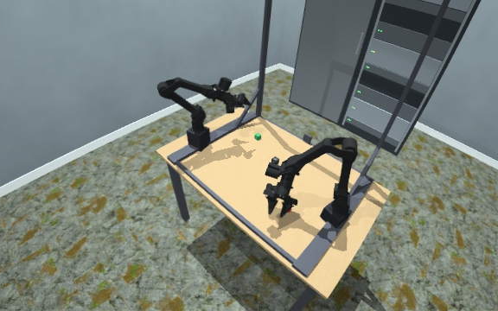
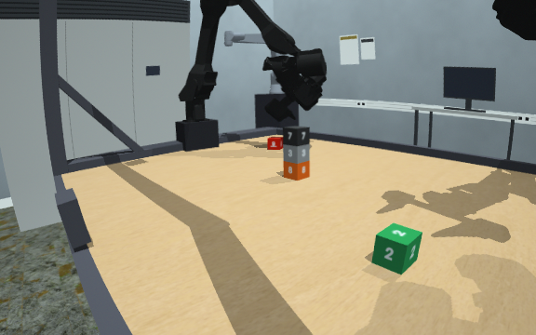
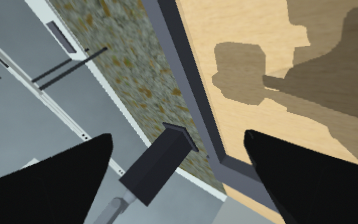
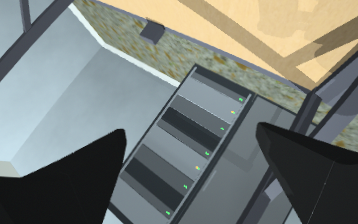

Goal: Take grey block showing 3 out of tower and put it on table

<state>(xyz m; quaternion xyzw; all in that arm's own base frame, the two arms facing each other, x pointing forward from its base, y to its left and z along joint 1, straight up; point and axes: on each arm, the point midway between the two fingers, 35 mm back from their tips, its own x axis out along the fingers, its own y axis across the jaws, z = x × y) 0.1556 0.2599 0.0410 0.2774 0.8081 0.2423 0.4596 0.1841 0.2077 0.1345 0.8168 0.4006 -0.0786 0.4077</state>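
Observation:
The tower stands on the table: a black block 7 [image 2: 296, 136] on top, the grey block 3 [image 2: 296, 154] in the middle, an orange block 8 [image 2: 296, 170] at the bottom. My left gripper [image 2: 281, 109] hangs well behind the tower, open and empty. In the top view the left gripper [image 1: 278, 209] hides the tower. The left wrist view [image 3: 178, 134] shows wide-apart fingers over the table edge and floor, with no block in sight. My right gripper [image 1: 242, 101] [image 4: 191, 132] is raised high at the far table edge, open and empty, and faces the server rack.
A red block [image 2: 274, 142] lies on the table well behind the tower. A green block 2 [image 2: 397, 247] lies far from the tower, towards the right arm's side. A dark raised frame [image 2: 77, 223] runs along the table edges, with upright poles [image 1: 264, 56] at the corners.

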